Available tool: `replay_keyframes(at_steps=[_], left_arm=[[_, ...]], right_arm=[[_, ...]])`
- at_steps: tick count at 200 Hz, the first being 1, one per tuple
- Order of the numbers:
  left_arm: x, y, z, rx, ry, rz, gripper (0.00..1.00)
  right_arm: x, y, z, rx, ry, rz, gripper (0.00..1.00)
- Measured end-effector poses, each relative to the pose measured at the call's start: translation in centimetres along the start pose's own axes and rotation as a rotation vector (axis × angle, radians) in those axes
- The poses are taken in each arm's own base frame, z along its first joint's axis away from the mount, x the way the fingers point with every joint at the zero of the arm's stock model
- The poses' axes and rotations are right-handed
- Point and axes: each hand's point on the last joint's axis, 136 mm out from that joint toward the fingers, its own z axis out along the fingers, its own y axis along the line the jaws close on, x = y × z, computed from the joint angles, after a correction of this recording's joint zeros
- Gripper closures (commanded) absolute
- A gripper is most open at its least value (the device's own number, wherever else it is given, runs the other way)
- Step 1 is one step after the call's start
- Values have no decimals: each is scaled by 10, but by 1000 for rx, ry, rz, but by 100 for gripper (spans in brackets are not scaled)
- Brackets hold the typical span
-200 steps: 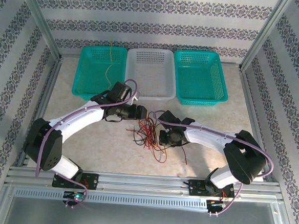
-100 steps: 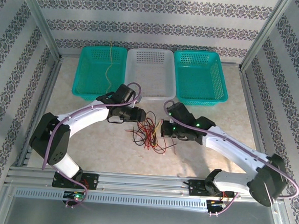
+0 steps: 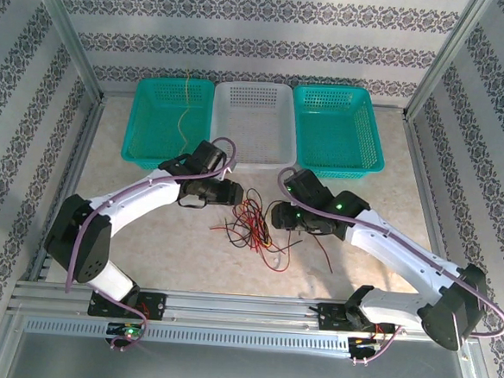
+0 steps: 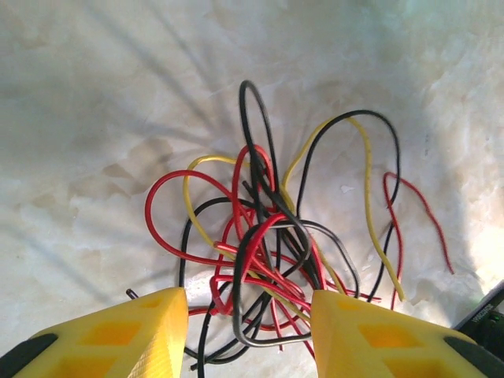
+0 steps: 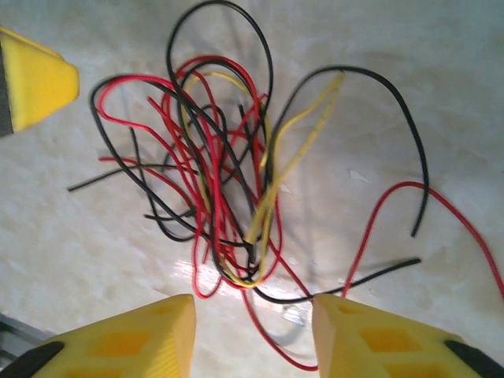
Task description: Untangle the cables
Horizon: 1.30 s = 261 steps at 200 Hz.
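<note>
3 baskets: 2 teal baskets, 1 white basket. 1 cable tangle of red, yellow and black strands; strand count can't be told. 1 separate yellow cable. 2 claws: left claw, right claw.

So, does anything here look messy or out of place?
Yes: red, yellow and black cables lie in a knotted heap on the table, while one yellow wire sits alone in the left green basket. Nothing looks broken.
</note>
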Motion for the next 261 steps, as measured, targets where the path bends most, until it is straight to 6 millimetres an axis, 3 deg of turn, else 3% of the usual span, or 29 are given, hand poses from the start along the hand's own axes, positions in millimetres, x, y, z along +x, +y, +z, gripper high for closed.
replay_keyframes(at_steps=[17, 43, 87, 108, 149, 176, 211, 242, 255, 261], left_arm=[[-6, -7, -8, 14, -25, 14, 54], [-7, -9, -10, 19, -32, 17, 53], [-7, -8, -10, 18, -30, 16, 52], [-6, -8, -10, 18, -29, 16, 52], [-5, -6, -6, 16, -21, 13, 48], [-1, 0, 4, 3, 6, 3, 48], [3, 4, 9, -6, 20, -4, 47], [3, 5, 12, -6, 22, -5, 47], [4, 8, 17, -10, 28, -7, 46], [5, 9, 18, -12, 32, -9, 45]], right_arm=[[-12, 11, 7, -14, 2, -20, 65], [-22, 21, 38, -20, 47, -46, 66], [-14, 16, 92, -5, 162, -66, 67], [-10, 12, 104, 7, 191, -75, 76], [-13, 11, 109, 2, 181, -76, 80], [-13, 11, 111, -2, 179, -86, 70], [-9, 2, 120, 19, 193, -81, 66], [-4, -3, 123, 27, 204, -78, 81], [-5, -3, 123, 25, 203, -76, 81], [-5, -3, 123, 25, 203, -74, 76]])
